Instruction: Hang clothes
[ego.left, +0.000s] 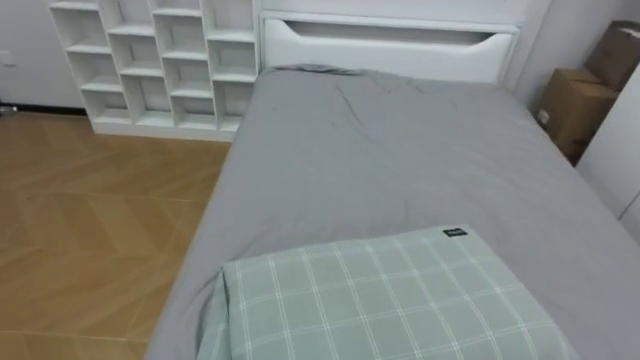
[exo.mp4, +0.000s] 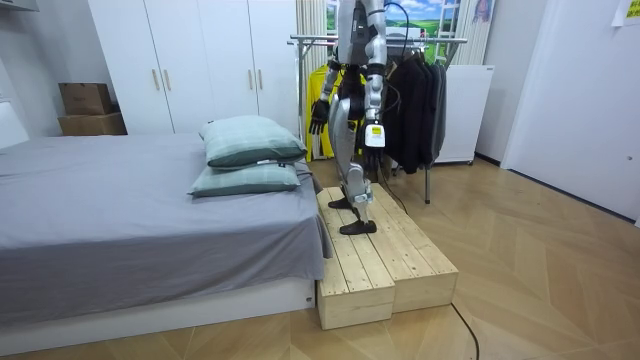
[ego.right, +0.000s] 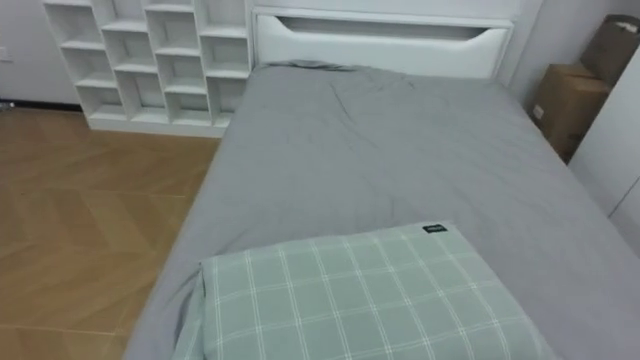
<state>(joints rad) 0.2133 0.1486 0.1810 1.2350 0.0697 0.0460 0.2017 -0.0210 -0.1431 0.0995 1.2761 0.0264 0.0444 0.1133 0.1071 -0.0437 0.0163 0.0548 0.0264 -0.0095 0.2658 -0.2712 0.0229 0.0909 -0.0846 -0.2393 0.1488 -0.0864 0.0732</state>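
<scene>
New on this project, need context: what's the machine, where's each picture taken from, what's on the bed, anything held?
It's a two-legged humanoid robot whose arms end in human-like hands. The room view comes from a camera standing in the room: the robot stands on a wooden platform by the bed, a clothes rack behind it. The two eye views come from its head camera, looking along the grey bed to the headboard: a green checked pillow lies nearest, white shelves stand to its left, cardboard boxes to its right. Its left hand and right hand hang by its sides; neither seems to hold a garment.
</scene>
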